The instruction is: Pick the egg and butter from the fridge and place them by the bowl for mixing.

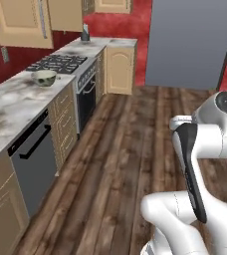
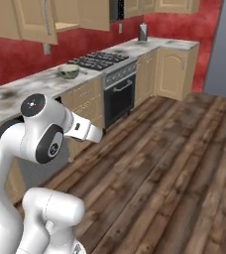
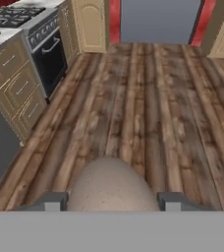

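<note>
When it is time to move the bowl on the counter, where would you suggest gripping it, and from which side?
Grip the bowl by its rim, coming down from above with one finger inside and one outside the wall. It sits upright and open on the marble counter just left of the stove, and its rounded, glossy body looks too wide and slippery for a side pinch. The near rim, facing the aisle, seems the easiest approach.

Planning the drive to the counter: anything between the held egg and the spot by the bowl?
Nothing visible. The hand holds the egg over bare wooden floor. The bowl sits on the counter beside the stove, with free counter around it.
</note>
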{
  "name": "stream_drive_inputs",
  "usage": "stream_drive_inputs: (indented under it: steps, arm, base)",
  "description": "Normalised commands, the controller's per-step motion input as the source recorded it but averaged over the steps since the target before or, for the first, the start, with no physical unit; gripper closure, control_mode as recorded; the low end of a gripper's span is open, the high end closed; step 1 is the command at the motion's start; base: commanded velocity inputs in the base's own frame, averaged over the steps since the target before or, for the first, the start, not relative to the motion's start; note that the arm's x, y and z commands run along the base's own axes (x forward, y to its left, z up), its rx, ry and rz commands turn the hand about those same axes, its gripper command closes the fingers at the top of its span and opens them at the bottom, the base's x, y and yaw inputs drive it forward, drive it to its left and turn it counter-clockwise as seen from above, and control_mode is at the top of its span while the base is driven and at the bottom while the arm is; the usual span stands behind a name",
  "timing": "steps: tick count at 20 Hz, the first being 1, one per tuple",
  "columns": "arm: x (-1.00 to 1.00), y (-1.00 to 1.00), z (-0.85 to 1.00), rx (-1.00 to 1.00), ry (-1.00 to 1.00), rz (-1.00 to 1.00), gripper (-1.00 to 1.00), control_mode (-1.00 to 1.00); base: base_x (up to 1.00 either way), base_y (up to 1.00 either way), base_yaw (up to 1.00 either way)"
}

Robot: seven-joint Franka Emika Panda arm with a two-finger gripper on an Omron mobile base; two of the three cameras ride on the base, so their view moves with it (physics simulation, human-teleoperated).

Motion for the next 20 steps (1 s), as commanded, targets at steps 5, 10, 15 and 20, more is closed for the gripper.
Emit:
stream_drive_inputs:
  steps: [5,10,15,20]
  arm:
    - [0.0,0.0,0.0,0.0,0.0,0.0,1.0,1.0]
    - [0.0,0.0,0.0,0.0,0.0,0.0,1.0,1.0]
    - [0.0,0.0,0.0,0.0,0.0,0.0,1.0,1.0]
    - [0.0,0.0,0.0,0.0,0.0,0.0,1.0,1.0]
  base:
    - [0.91,0.0,0.09]
    - [0.91,0.0,0.14]
    - [0.91,0.0,0.17]
    - [0.91,0.0,0.18]
